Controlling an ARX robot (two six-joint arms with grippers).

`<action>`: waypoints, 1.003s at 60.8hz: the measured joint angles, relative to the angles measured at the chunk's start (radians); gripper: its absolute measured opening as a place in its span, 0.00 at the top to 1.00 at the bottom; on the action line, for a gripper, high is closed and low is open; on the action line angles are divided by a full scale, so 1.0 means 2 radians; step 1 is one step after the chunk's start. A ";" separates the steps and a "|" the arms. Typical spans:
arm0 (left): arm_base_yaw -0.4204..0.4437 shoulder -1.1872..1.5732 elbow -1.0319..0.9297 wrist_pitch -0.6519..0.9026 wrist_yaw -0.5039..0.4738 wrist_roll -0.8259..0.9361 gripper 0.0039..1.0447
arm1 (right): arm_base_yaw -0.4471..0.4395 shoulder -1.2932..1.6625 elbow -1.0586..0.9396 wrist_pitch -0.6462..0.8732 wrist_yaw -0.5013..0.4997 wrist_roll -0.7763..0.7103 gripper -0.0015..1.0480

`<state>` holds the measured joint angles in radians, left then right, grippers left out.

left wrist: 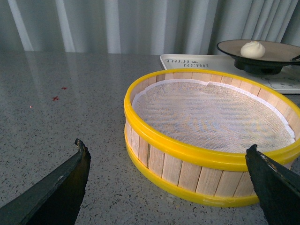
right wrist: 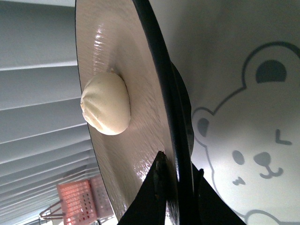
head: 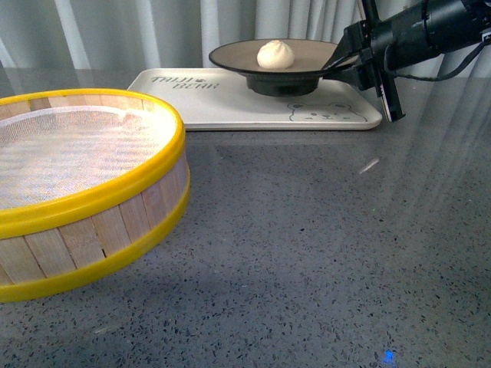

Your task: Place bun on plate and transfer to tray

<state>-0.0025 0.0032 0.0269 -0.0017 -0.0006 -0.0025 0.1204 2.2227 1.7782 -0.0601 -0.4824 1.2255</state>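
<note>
The cream-white bun (head: 275,54) lies in the middle of the taupe plate (head: 230,56) with the black rim. The plate's black foot is over the cream-white tray (head: 199,103) at the back of the table, near the bear drawing. My right gripper (head: 343,64) is shut on the plate's right rim, one finger above and one below. The right wrist view shows the bun (right wrist: 106,104), the plate (right wrist: 126,47), the tray (right wrist: 234,56) and the gripper (right wrist: 178,164) pinching the rim. My left gripper (left wrist: 168,157) hangs open, with nothing in it, in front of the steamer.
A bamboo steamer (head: 84,192) with yellow rims and a white cloth liner stands at the front left, also seen close in the left wrist view as the steamer (left wrist: 211,136). Grey speckled tabletop (head: 322,245) stretches to the right. Pale curtains hang behind.
</note>
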 joint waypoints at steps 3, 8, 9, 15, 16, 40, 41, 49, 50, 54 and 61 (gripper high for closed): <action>0.000 0.000 0.000 0.000 0.000 0.000 0.06 | 0.000 0.005 0.000 -0.006 0.001 -0.001 0.97; 0.000 0.000 0.000 0.000 0.000 0.000 0.06 | 0.000 0.011 0.000 -0.007 0.001 -0.004 0.97; 0.000 0.000 0.000 0.000 0.000 0.000 0.06 | 0.000 0.012 0.000 -0.007 0.001 -0.003 0.97; 0.000 0.000 0.000 0.000 0.000 0.000 0.06 | -0.002 0.014 0.003 -0.012 -0.001 -0.004 0.97; 0.000 0.000 0.000 0.000 0.000 0.000 0.06 | -0.002 0.014 0.003 -0.012 0.000 -0.004 0.97; 0.000 0.000 0.000 0.000 0.000 0.000 0.06 | -0.005 0.022 0.031 -0.029 -0.004 -0.009 0.55; 0.000 0.000 0.000 0.000 0.000 0.000 0.06 | -0.005 0.022 0.033 -0.030 -0.004 -0.009 0.52; 0.000 0.000 0.000 0.000 0.000 0.000 0.06 | -0.006 0.022 0.039 -0.033 -0.005 -0.008 0.33; 0.000 0.000 0.000 0.000 0.000 0.000 0.06 | -0.006 0.022 0.039 -0.033 -0.005 -0.008 0.30; 0.000 0.000 0.000 0.000 0.000 0.000 0.06 | -0.006 0.021 0.035 -0.032 -0.005 -0.008 0.21; 0.000 0.000 0.000 0.000 0.000 0.000 0.06 | -0.007 0.006 0.005 -0.024 -0.007 -0.007 0.06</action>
<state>-0.0025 0.0032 0.0269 -0.0017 -0.0006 -0.0025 0.1070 2.2345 1.7889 -0.1085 -0.4965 1.2114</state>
